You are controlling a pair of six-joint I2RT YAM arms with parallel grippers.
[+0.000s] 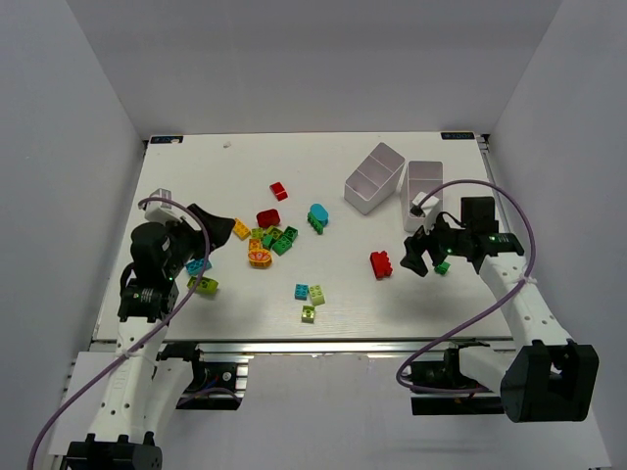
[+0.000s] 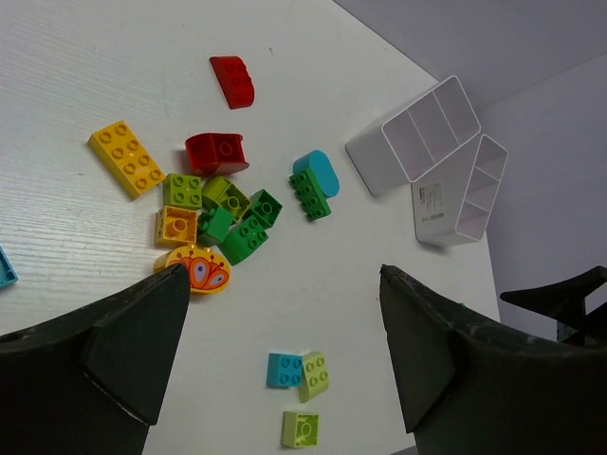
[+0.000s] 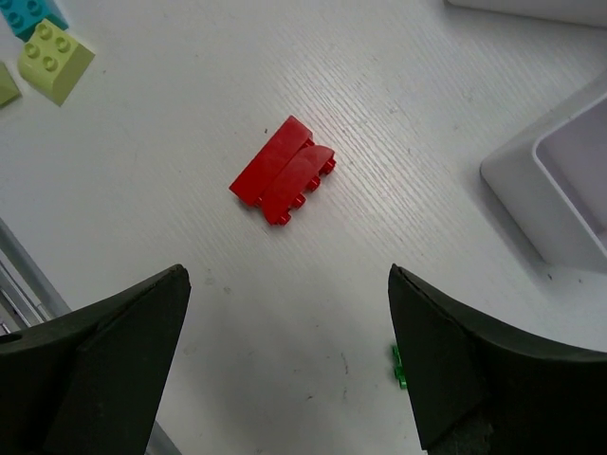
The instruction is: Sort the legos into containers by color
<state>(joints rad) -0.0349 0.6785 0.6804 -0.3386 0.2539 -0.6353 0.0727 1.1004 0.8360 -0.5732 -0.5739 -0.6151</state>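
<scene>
**Left jaws.** Released: the fingers (image 2: 114, 351) stand wide apart with nothing between them, above the tabletop (image 2: 76, 57).
- Ahead of the gap you will find a cyan brick (image 2: 283, 369) touching a lime brick (image 2: 315, 374). A second lime brick (image 2: 300, 428) lies nearer the jaws.
- An orange printed brick (image 2: 197, 270) lies just beside the tip of the finger on the left of the wrist view.
- Beyond that tip is the main cluster (image 2: 223, 218) of green, lime and orange legos, packed together. A dark red brick (image 2: 216, 152) sits at its far edge, a yellow brick (image 2: 126, 156) beside it, and a red brick (image 2: 232, 81) farther out.
- Farther ahead of the gap, a rounded cyan brick (image 2: 318, 169) touches a green brick (image 2: 311, 196).
- The long container (image 2: 417, 137) and the narrow container (image 2: 465, 194) lie close together, well ahead on the other finger's side.

**Right jaws.** Released: wide open, grasping nothing.
- Two red bricks lie touching on the tabletop ahead of the gap, apart from both fingers.
- A small green piece (image 3: 399, 365) shows at the inner edge of the finger on the right of that wrist view, partly hidden.
- The corner of a white tray (image 3: 560, 190) lies beyond that same finger.
</scene>
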